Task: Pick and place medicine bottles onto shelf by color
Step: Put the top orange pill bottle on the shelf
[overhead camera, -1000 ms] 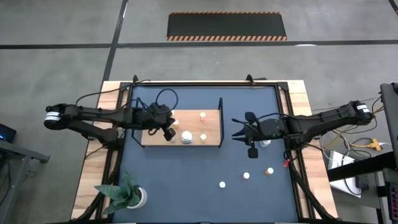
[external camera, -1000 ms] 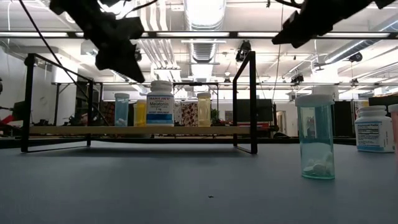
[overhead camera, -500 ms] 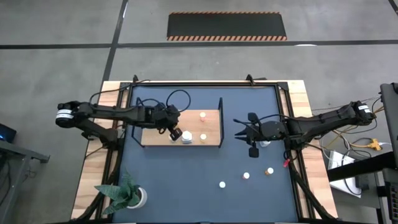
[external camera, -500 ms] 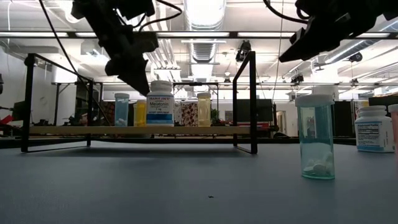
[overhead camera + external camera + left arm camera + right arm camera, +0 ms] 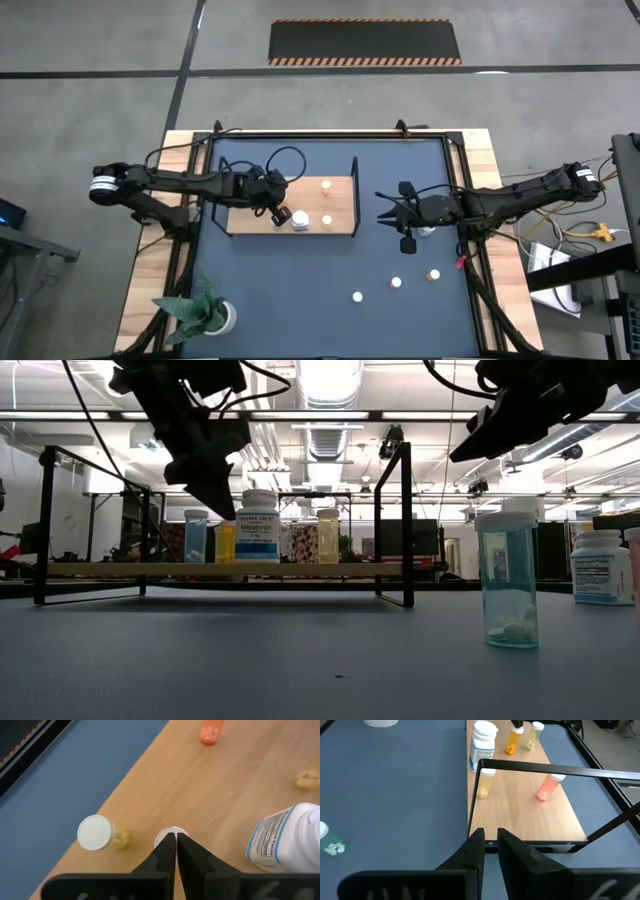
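The wooden shelf [image 5: 342,203] lies left of the table's middle. Several medicine bottles stand on it: a large white one [image 5: 300,220], a yellowish one [image 5: 326,220] and a pinkish one [image 5: 325,184]. My left gripper [image 5: 279,211] hovers shut just above a small white-capped bottle [image 5: 171,830], beside another white-capped bottle with yellow contents [image 5: 95,833]; I cannot tell whether it touches. Three small bottles [image 5: 396,282] stand loose on the blue table, near right. My right gripper [image 5: 384,212] hangs shut in the air, right of the shelf's black end frame [image 5: 520,768].
A potted plant [image 5: 205,312] sits at the table's near-left corner. A larger white bottle [image 5: 428,231] stands under my right arm. A teal-tinted bottle [image 5: 508,582] stands nearest the low camera. The shelf's black frame ends [image 5: 405,520] rise at both short sides.
My left gripper has moved toward the table's right and come down over the shelf, now hanging just above the small bottles next to the large white one. It stays shut. No bottle has moved.
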Controlling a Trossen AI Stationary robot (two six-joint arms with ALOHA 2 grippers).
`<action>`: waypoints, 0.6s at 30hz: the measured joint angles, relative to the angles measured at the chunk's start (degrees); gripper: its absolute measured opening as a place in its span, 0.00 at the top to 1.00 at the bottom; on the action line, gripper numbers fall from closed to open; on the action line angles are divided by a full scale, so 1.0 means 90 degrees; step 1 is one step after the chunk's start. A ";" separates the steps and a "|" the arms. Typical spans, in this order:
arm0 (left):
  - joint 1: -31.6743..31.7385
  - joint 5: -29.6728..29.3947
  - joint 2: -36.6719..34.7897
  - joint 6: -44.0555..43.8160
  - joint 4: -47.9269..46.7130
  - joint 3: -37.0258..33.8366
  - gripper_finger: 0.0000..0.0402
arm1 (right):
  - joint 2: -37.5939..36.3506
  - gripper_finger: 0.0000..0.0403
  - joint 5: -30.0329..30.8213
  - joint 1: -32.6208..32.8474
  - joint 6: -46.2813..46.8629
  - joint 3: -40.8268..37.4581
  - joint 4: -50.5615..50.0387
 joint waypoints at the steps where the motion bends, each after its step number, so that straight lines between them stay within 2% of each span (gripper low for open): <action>1: 0.0000 -0.0002 -0.0002 -0.0003 0.0017 -0.0025 1.00 | 0.0000 0.89 0.0000 0.0000 0.0002 0.0000 0.0000; 18: 0.0000 0.0243 -0.0189 -0.0134 -0.0319 -0.0026 1.00 | 0.0002 0.89 -0.0002 0.0000 0.0095 0.0001 -0.0012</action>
